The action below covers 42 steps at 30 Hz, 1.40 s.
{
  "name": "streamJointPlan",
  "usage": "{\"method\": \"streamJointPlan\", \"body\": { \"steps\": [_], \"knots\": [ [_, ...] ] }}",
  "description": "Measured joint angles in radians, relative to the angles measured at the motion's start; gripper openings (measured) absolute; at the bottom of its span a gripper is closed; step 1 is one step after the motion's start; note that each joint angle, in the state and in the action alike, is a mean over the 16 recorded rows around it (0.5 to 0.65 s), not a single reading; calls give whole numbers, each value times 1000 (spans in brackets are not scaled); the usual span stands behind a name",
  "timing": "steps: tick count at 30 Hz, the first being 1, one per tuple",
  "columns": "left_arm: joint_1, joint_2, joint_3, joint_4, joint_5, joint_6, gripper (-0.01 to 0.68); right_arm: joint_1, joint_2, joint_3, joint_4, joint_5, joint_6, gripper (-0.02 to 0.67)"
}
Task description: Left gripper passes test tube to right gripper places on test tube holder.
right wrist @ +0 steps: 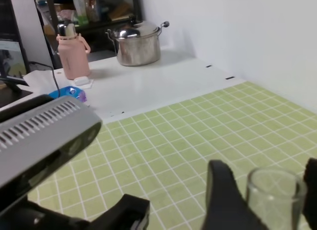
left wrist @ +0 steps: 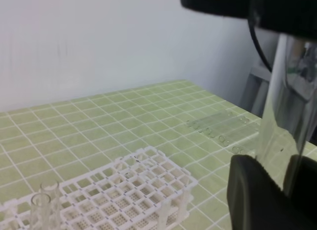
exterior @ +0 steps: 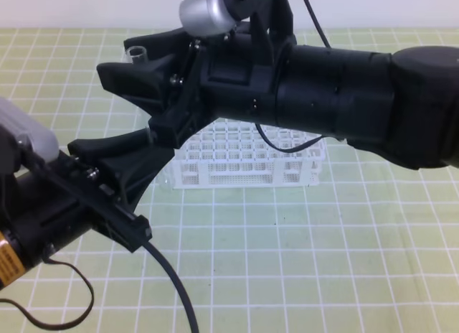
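Clear glass, thin-walled and smooth: the test tube [right wrist: 275, 193] will be light and rigid, but slippery and easily cracked, and it stands upright above the desk [exterior: 301, 240] near the white test tube holder [exterior: 251, 161]. Your right gripper [right wrist: 267, 200] has its fingers closed on the tube just below the open rim, while your left gripper [left wrist: 277, 190] appears clamped on it lower down. Judged from this, hold the straight wall with modest pressure, never the rim.
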Motion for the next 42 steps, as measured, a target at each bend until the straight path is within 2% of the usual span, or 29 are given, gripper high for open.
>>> {"method": "streamJointPlan", "body": {
  "steps": [10, 24, 29, 34, 42],
  "knots": [
    [0, 0, 0, 1, -7, 0, 41, 0, 6, 0, 0, 12, 0, 285],
    [0, 0, 0, -1, -27, 0, 10, 0, 6, 0, -2, 29, -3, 111],
    [0, 0, 0, -1, -31, -1, 31, 0, 6, 0, -3, 30, -4, 89],
    [0, 1, 0, 0, -45, -1, 89, 0, 6, 0, -3, 31, -2, 88],
    [1, 1, 0, 2, -66, -1, 270, -2, 6, -1, 0, 20, 3, 88]
  ]
}}
